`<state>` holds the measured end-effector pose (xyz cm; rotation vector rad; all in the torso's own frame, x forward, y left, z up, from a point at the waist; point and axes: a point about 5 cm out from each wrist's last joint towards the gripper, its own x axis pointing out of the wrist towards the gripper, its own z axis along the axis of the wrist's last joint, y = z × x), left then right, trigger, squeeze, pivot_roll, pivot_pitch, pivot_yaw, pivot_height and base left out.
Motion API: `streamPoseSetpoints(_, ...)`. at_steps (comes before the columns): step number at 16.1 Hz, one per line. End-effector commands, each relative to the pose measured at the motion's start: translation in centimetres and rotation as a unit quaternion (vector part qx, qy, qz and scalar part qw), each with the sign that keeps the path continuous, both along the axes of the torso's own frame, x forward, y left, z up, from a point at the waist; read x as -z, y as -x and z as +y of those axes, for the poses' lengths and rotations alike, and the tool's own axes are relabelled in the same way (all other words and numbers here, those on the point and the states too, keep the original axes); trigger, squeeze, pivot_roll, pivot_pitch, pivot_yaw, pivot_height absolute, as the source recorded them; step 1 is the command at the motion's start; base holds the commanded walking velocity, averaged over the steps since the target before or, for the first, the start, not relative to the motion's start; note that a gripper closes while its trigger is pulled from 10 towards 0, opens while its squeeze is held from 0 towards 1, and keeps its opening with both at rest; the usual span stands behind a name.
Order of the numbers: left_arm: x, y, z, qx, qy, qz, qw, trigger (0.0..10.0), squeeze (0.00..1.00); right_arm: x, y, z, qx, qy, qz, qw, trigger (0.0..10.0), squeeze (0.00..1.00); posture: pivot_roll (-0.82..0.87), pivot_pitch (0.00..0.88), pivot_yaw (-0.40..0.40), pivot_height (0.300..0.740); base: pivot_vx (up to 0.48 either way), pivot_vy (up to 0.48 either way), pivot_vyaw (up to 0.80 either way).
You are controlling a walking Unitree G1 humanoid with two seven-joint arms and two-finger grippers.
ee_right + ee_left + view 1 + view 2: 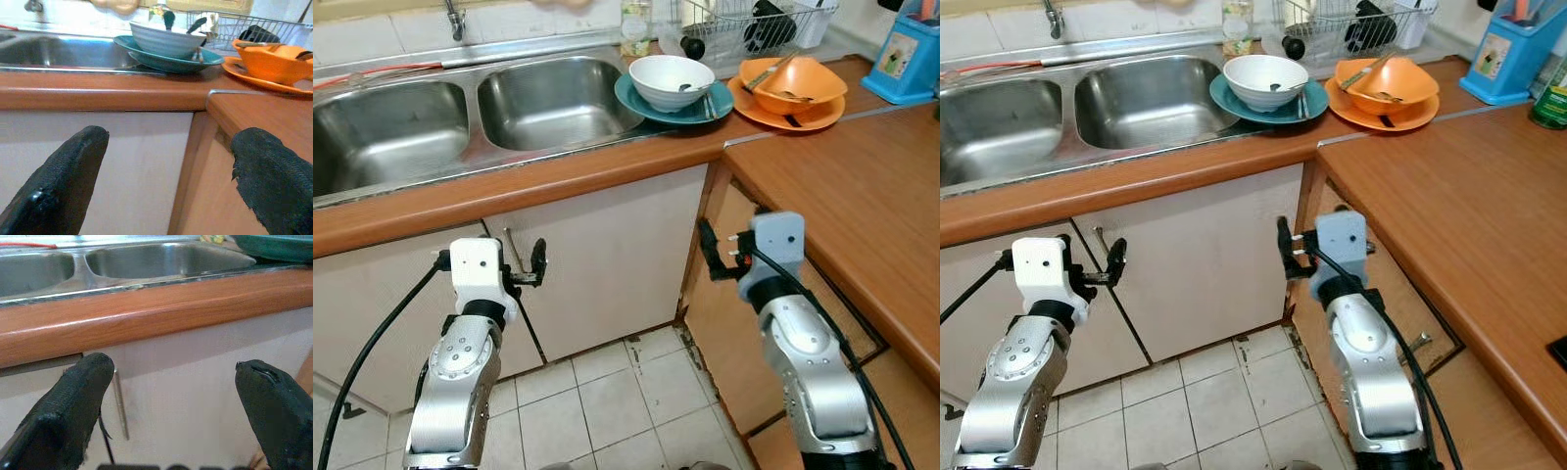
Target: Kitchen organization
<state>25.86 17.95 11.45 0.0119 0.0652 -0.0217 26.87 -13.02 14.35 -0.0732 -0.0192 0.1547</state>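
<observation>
1. Left end effector (530, 266) sits lower left of the frame, fingers spread apart, in front of the cabinet door (597, 264).
2. Right end effector (715, 257) lower center-right, fingers apart too.
3. White bowl (671, 80) on a teal plate (646, 103) and orange bowl (793, 83) sit top center on the tabletop (842, 196), beside the sink (548, 103).

I see a wooden countertop (862, 206) wrapping an inner corner, one run crossing at 12 o'clock and the other reaching down toward 4 o'clock. A double stainless sink (460, 113) sits in it at 11 o'clock, with a tap (456, 18) and pale wall tiles (372, 34) behind. Below I see cream cabinet doors (607, 264) with a thin metal handle (512, 250). The floor (597, 401) at 6 o'clock is pale square tile with dark grout. Light is soft and even, glinting off the basins.
</observation>
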Motion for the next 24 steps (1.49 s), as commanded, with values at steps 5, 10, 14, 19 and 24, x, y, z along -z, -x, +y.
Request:
streamPoseSetpoints(5,-1.9,-0.2,0.2,0.016,-0.005,-0.043,0.999,10.0,0.0,-0.7,0.2,0.7,-0.042,-0.003,0.007,0.999,10.0,1.0,-0.02,0.0,0.043,0.74,0.0,0.0,0.0)
streamPoseSetpoints(10,-2.9,-0.5,0.0,0.031,-0.004,-0.051,0.998,10.0,0.0,-2.7,-0.6,0.7,-0.031,-0.032,-0.028,0.999,10.0,1.0,-0.02,0.0,0.041,0.74,0.303,0.0,0.0)
streamPoseSetpoints(14,-2.8,-0.4,-0.7,0.049,-0.007,-0.046,0.998,10.0,0.0,-3.1,-0.7,0.3,-0.022,-0.036,-0.031,0.999,10.0,1.0,-0.02,0.0,0.039,0.74,0.283,0.0,0.0)
streamPoseSetpoints(19,-3.1,-0.5,-0.9,0.053,-0.007,-0.048,0.997,10.0,0.0,-3.2,-0.6,0.3,-0.024,-0.033,-0.031,0.999,10.0,1.0,-0.02,0.0,0.036,0.74,0.287,0.0,0.0)
streamPoseSetpoints(24,-3.3,-0.6,-0.9,0.053,-0.007,-0.051,0.997,10.0,0.0,-3.3,-0.7,0.3,-0.026,-0.032,-0.031,0.999,10.0,1.0,-0.02,0.0,0.031,0.74,0.307,0.0,0.0)
